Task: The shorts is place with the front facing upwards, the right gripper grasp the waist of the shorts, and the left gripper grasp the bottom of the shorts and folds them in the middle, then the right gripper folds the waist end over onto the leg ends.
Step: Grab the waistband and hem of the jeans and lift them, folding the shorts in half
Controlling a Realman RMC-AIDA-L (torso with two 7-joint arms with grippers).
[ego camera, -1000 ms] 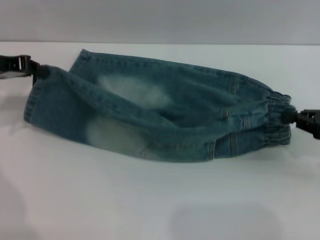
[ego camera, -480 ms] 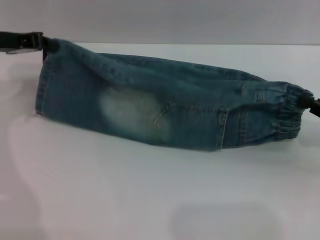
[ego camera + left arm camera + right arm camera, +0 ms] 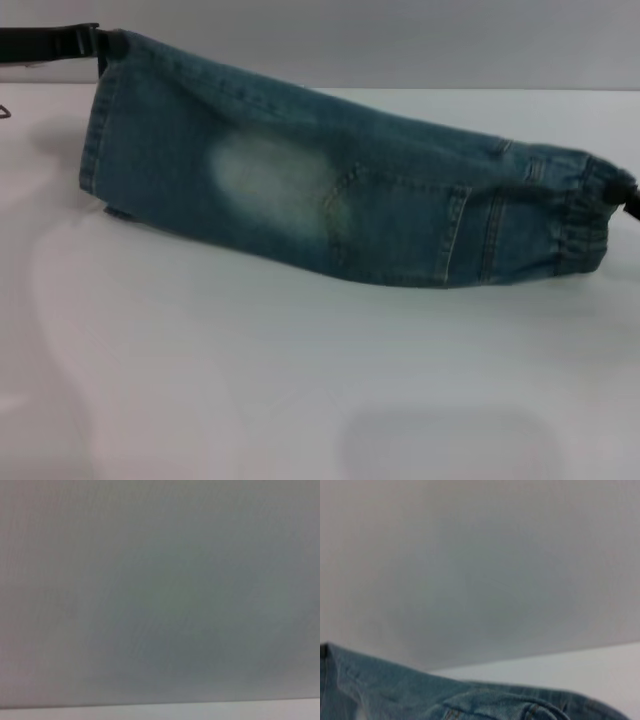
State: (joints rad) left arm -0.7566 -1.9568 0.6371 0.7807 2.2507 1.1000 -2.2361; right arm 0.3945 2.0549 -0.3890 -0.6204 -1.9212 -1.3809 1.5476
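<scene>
Long blue denim shorts [image 3: 340, 205] with a pale faded patch, folded lengthwise, hang stretched above the white desk [image 3: 300, 380], spanning from near its far left corner toward its right edge. The black two-fingered left gripper [image 3: 100, 42] is clamped on the straight stitched leg hems [image 3: 100, 130], held high. The black right gripper [image 3: 630, 205] pinches the gathered elastic waistband [image 3: 580, 220], held lower. The right wrist view shows denim [image 3: 420, 695] against a grey wall [image 3: 495, 570].
</scene>
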